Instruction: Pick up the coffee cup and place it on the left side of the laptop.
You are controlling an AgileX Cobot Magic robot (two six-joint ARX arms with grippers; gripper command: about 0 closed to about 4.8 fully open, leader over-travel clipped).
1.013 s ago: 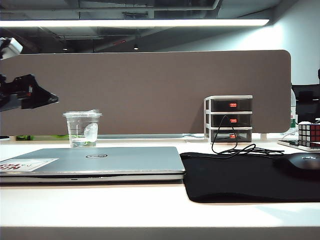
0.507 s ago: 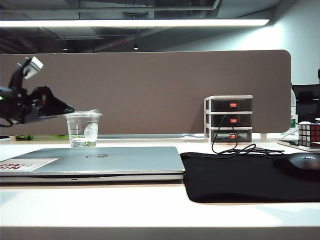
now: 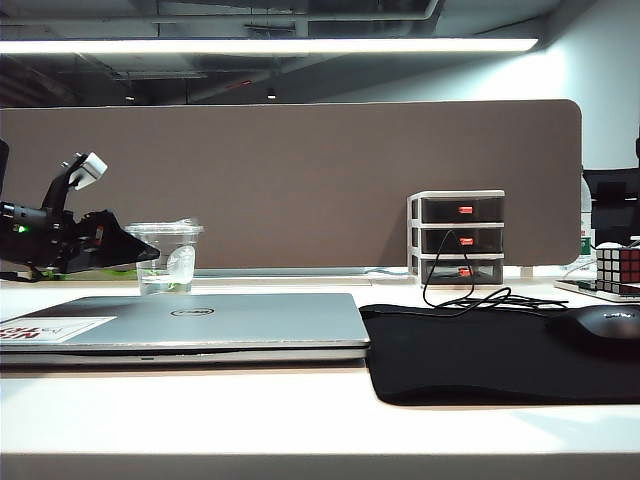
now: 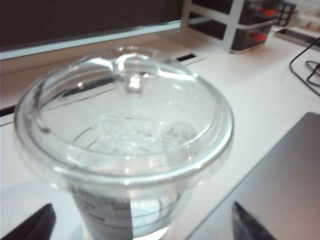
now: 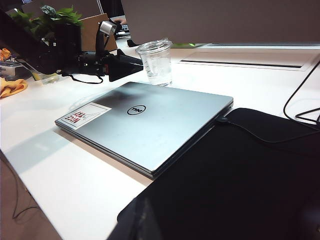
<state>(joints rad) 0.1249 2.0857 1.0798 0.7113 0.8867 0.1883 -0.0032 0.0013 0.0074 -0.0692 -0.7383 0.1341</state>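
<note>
Left gripper [image 3: 148,254] reaching in level from the left edge of the tabletop [image 3: 300,415], fingers spread wide, tips at the coffee cup's [image 3: 166,258] side just under the lid rim. In the left wrist view, two dark fingertips [image 4: 31,226] set apart on either side of the coffee cup [image 4: 125,145], neither plainly touching it. Small white block raised above the wrist.

Coffee cup standing upright near the back edge of the tabletop, just behind the laptop's [image 3: 185,325] rear edge, toward the left. Laptop closed, flat at the left half of the tabletop, white sticker [image 3: 55,328] with red lettering on the lid's left corner.

Right gripper out of every picture; impossible to tell how its fingers stand.

Black mouse pad [image 3: 500,352] butting the laptop's right edge, black mouse [image 3: 608,324] on it, thin black cable [image 3: 470,295] looping behind. Small three-drawer organizer [image 3: 457,239] at the back, Rubik's-type cube [image 3: 618,264] at the right edge. Brown partition [image 3: 300,180] behind, long ceiling light [image 3: 270,45] overhead. What looks like green foliage [image 5: 47,15] beyond the left arm.
</note>
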